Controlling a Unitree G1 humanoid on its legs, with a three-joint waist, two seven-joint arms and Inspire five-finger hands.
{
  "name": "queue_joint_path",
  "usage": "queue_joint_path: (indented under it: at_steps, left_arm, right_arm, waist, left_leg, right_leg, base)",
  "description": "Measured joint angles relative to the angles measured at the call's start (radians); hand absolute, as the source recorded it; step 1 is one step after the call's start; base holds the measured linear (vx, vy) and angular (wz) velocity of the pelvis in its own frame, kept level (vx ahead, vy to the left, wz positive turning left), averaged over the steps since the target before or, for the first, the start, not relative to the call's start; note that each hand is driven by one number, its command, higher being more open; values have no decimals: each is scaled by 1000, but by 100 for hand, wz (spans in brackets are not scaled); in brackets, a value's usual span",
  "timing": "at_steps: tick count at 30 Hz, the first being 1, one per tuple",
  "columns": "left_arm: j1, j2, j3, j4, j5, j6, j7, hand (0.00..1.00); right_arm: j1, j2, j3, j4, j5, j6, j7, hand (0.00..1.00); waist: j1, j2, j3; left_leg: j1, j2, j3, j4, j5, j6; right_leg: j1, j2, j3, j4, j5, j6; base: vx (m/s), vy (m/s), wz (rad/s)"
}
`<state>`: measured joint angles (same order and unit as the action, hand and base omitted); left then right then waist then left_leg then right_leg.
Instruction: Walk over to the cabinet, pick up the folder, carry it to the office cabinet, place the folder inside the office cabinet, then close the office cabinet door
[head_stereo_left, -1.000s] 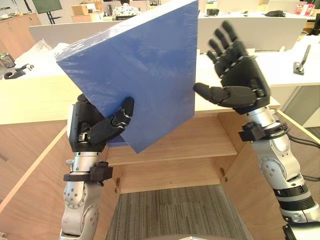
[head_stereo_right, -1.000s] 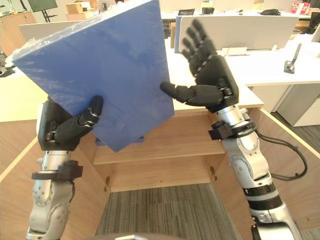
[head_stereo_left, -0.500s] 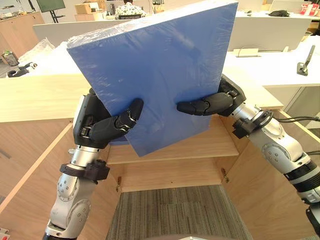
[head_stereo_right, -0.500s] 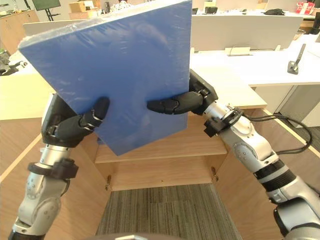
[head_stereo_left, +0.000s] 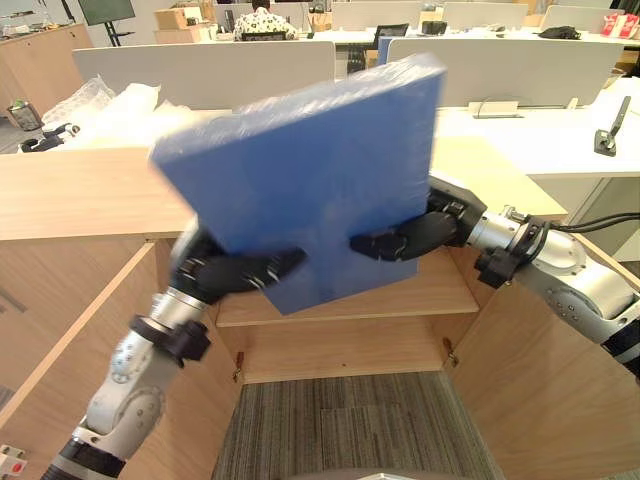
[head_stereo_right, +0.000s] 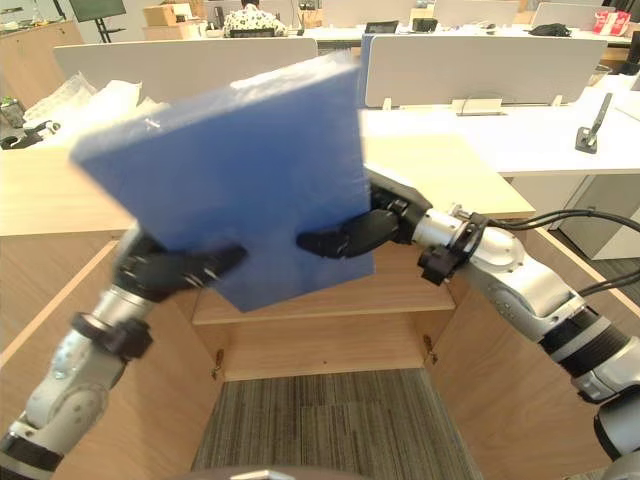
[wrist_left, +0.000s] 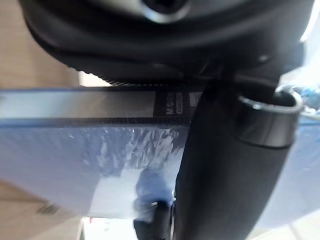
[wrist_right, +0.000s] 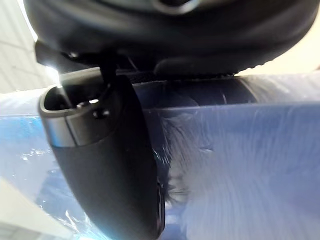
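Folder (head_stereo_left: 310, 180) sits lower than 0.5 s ago, nearer shelf (head_stereo_left: 440, 290). Thumbs press near face, fingers hidden behind: left hand (head_stereo_left: 235, 272) and right hand (head_stereo_left: 415, 237) pinch opposite side edges, 2 holds. Risk: glossy wrap slips; far corner clips cabinet top (head_stereo_left: 80, 195).

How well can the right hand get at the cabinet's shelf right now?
Probably yes: the right hand hangs close above the shelf in the open cabinet, nothing between; but it and the left hand grip the blue folder.

Blue folder (head_stereo_left: 310, 185) (tilted) between robot hands (head_stereo_left: 238, 272) (head_stereo_left: 420, 232)
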<state>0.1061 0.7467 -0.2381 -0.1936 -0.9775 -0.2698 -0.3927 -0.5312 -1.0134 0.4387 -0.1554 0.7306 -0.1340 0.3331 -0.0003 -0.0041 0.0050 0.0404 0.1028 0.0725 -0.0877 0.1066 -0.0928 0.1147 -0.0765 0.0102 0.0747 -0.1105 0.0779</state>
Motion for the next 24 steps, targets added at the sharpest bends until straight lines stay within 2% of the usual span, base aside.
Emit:
queue_joint_path:
  at_steps: [2,3,5,9,13,17,22,24]
  left_arm:
    - [5,-96,-2,112,-2,53,-91,100]
    - [5,-126,-4,144,0,64,-102,100]
    - [6,-222,-14,270,32,96,-131,100]
    - [9,-240,-94,478,154,129,-134,100]
    - [40,-238,-201,660,303,158,-138,100]
    - [71,-238,-297,799,482,169,-145,100]
    - [62,-251,-310,929,633,157,-115,100]
    - [51,-280,-269,1010,695,144,-79,100]
  right_arm:
    - [73,103,-115,-97,-255,-9,-17,0]
    - [83,140,-126,-116,-304,-14,-19,0]
    - [137,282,-155,-170,-484,-64,-30,0]
    - [219,431,-147,-184,-627,-132,-61,0]
    - [260,445,-125,-167,-764,-158,-111,0]
    - [325,403,-5,-28,-876,-158,-147,0]
    - [363,366,166,186,-1033,-141,-145,0]
    - [370,365,211,263,-1115,-127,-145,0]
  waist:
    - [-6,-2,-4]
    - [-9,-3,-5]
    - [-12,-5,-8]
    - [-15,-7,-9]
    - [-24,-10,-11]
    - [-34,-19,-10]
    - [-31,-28,4]
    - [-29,-26,21]
  left_leg:
    - [-10,1,1,0,3,0]
    - [-10,2,3,0,3,-1]
    - [-11,3,10,0,4,0]
    - [-13,4,17,0,1,-2]
    - [-16,6,27,0,-5,-5]
    - [-17,14,36,0,-3,-10]
    - [-18,14,43,0,-4,-12]
    - [-23,12,44,0,-4,-12]
  right_leg:
    - [-14,1,2,1,2,-2]
    - [-15,2,3,2,2,-3]
    - [-23,2,12,8,3,-3]
    - [-28,1,20,5,8,-2]
    - [-36,2,30,-1,9,-4]
    - [-42,10,43,-8,14,-9]
    - [-46,11,50,-12,17,-7]
    - [-49,8,53,-18,23,-4]
  base:
    - [-24,2,-4]
    - [-19,2,-6]
    - [-19,4,-10]
    - [-35,8,-6]
    - [-29,6,-10]
    - [-16,-3,-9]
    - [-18,2,-5]
    - [-21,20,-7]
